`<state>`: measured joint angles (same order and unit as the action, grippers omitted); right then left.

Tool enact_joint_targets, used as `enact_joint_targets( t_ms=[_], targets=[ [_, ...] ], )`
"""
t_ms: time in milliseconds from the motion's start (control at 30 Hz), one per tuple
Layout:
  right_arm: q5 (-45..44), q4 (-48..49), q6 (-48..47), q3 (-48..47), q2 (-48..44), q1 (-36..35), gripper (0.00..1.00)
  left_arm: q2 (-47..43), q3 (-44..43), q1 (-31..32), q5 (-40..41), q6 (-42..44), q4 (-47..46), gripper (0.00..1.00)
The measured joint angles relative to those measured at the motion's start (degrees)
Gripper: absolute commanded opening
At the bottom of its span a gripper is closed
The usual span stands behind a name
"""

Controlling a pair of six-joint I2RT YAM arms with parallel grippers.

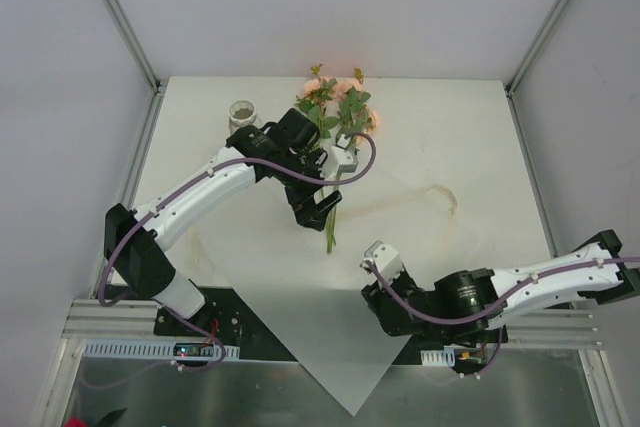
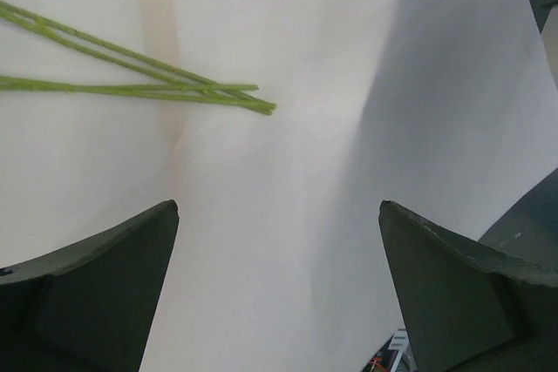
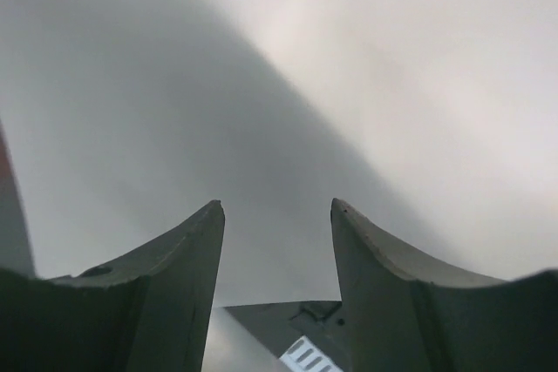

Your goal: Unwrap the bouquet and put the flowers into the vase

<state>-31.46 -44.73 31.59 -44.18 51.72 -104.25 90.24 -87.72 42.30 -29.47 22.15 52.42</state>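
Note:
The flowers point(image 1: 334, 112) lie unwrapped on the spread white paper point(image 1: 290, 297), peach-pink blooms toward the back and green stems point(image 1: 331, 227) pointing to the near side. The stem ends point(image 2: 218, 93) show at the upper left of the left wrist view. My left gripper point(image 1: 318, 215) point(image 2: 279, 206) hangs wide open over the paper just beside those stem ends, holding nothing. The white ribbed vase point(image 1: 242, 112) stands upright at the back left, apart from the flowers. My right gripper point(image 1: 378, 299) point(image 3: 277, 204) is low over the paper's near right edge, jaws apart with nothing between them.
A pale raffia ribbon point(image 1: 442, 197) lies loose on the table to the right of the stems. The paper's near corner point(image 1: 352, 402) hangs over the dark base plate between the arm bases. Grey walls enclose the table on three sides.

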Motion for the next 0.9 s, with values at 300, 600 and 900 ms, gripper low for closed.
enact_joint_targets(
  t_ms=[300, 600, 900],
  targets=[
    [-7.52, 1.2, -10.97, -14.62, 1.09, 27.02, 0.46, -12.0, 8.9, -17.14, 1.73, -4.22, -2.47, 0.99],
    [17.84, 11.98, -28.44, -41.92, 37.13, 56.0, 0.56, -24.48, 15.34, -45.75, 3.76, -6.29, -6.62, 0.99],
    [28.39, 14.03, -32.52, -60.72, 67.28, 61.94, 0.53, -9.84, 19.85, -62.9, 2.93, -5.97, -10.29, 0.99]
  ],
)
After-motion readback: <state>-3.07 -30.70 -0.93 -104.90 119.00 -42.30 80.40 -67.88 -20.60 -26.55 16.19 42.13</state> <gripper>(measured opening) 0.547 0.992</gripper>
